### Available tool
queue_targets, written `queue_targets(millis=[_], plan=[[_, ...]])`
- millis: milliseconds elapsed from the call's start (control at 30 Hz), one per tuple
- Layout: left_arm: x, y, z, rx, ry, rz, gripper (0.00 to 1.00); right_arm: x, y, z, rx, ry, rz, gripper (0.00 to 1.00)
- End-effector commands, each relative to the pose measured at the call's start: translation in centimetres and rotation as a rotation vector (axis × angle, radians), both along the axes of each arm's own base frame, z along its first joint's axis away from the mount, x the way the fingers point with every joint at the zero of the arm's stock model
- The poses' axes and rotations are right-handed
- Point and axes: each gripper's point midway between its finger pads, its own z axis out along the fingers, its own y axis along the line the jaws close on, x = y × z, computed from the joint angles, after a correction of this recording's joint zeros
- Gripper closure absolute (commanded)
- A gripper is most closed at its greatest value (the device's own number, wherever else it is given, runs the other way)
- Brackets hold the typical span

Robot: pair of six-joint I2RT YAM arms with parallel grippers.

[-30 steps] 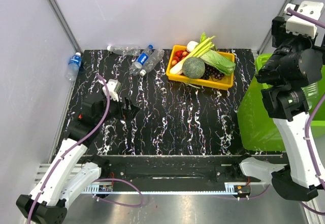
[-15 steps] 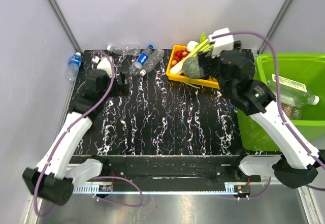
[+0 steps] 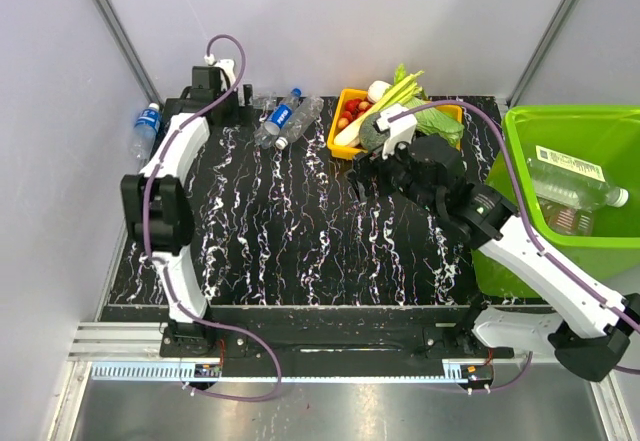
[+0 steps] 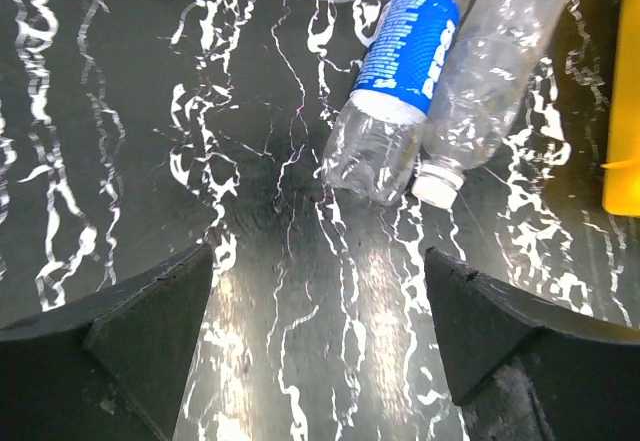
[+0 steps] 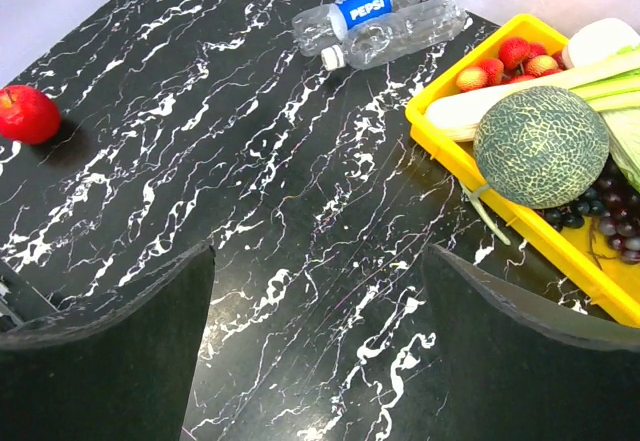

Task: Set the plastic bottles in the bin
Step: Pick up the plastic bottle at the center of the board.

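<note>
Marbled table — yellow tray beside two bottles.

Black white-veined table fills my top view. Yellow tray sits at far edge, right of centre. In tray I count: netted green melon against near wall, dark grapes just right of it, red strawberries in far left corner, long pale radish lying behind melon, celery stalks across the top. Leafy greens stick out over tray's far rim. Red apple alone on table, well apart from tray, at left of my right wrist view.
</note>
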Motion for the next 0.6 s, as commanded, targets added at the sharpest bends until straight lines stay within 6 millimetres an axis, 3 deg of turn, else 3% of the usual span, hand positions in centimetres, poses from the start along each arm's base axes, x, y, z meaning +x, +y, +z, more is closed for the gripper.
queue_targets(millis=[0,200,400,567], plan=[[2.8,-2.6,-2.5,-0.085,0.035,-0.137,0.11,-1.1,0.5,3.0,0.107,-0.084,0.052,0.1],[5.9,-4.0,-6.9,-0.129,0.086,-0.163,0.12,-1.1,1.3,3.4,0.119,-0.101,0.091,0.09],[8.0,-3.1,-9.1,-0.095,0.103,-0.109,0.12,-0.7,2.0,3.2,0.108,-0.102,0.105,0.09],[8.4,-2.3,-10.8,-0.05,0.124,-0.069,0.19,-0.5,2.2,3.0,0.103,-0.106,0.108,0.07]])
